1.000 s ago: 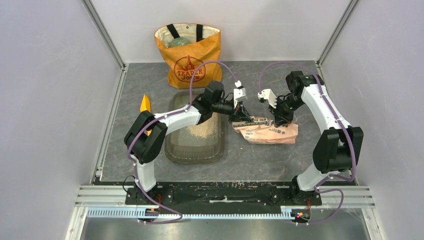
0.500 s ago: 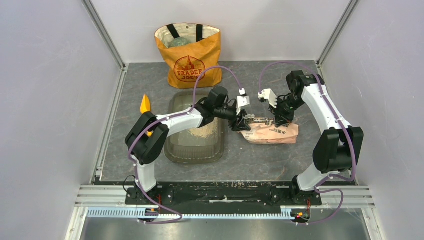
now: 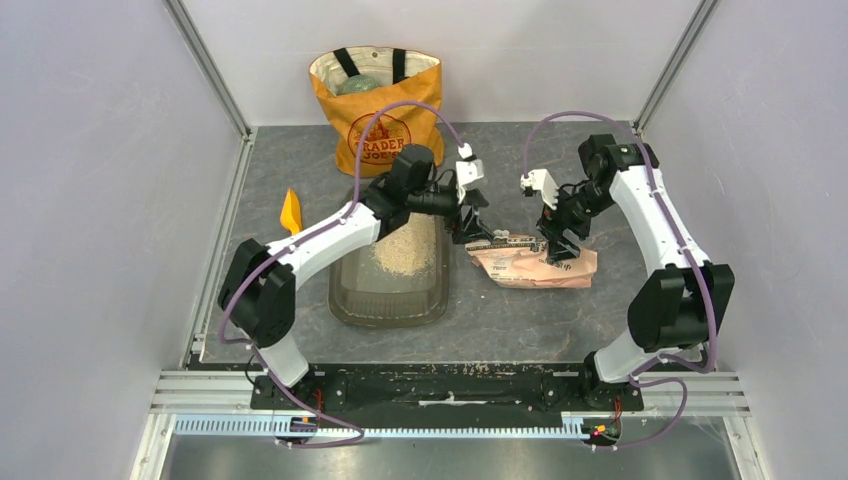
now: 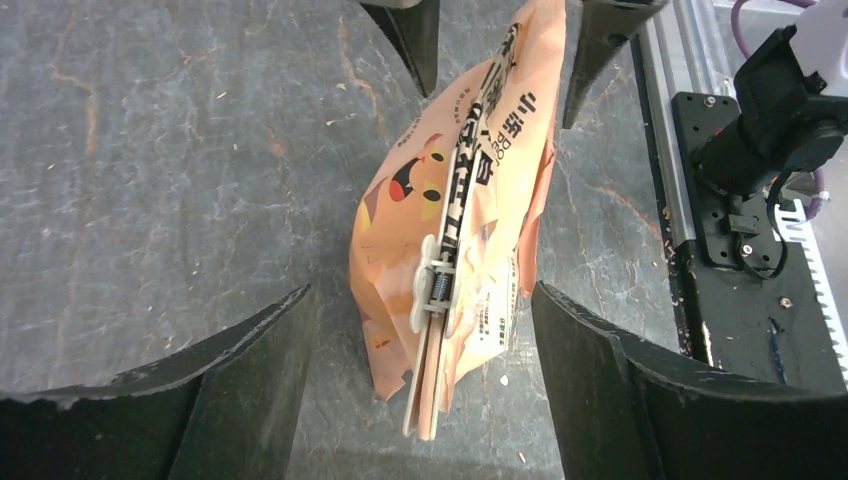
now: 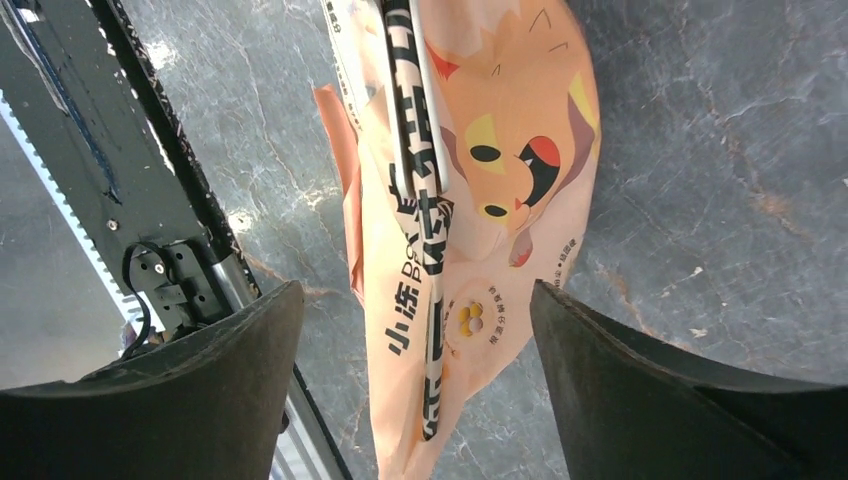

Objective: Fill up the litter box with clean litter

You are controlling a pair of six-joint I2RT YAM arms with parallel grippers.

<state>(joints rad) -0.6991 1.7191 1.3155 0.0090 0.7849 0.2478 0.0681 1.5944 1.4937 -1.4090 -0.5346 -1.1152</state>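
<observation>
Okay, top view: the litter box [image 3: 388, 316] sits left of table [image 3: 520, 320] centre, long axis running 12 to 6. The clean litter [image 3: 398, 252] is a pale heap inside it, toward the 12 o'clock end; the 6 o'clock end shows bare tray floor. An orange tote bag [image 3: 384, 112] stands at 12 o'clock of the box, and an orange scoop [image 3: 291, 211] lies at 10 o'clock, apart from the rim.

A crinkled pinkish-tan printed bag [image 3: 535, 266] stands upright at 3 o'clock of the box, near it but not touching. A white clip [image 4: 436, 290] runs along the bag's top edge.

The left gripper [image 3: 470, 226] is over the bag's 9 o'clock end, with the arm reaching across the box. In the left wrist view its jaws are spread wide, the bag sits between them with a gap on each side, and nothing is held. The right gripper [image 3: 556, 244] is over the bag's 12 o'clock edge. The right wrist view shows that one released too, fingers [image 5: 230, 370] wide apart, straddling the bag without contact.
</observation>
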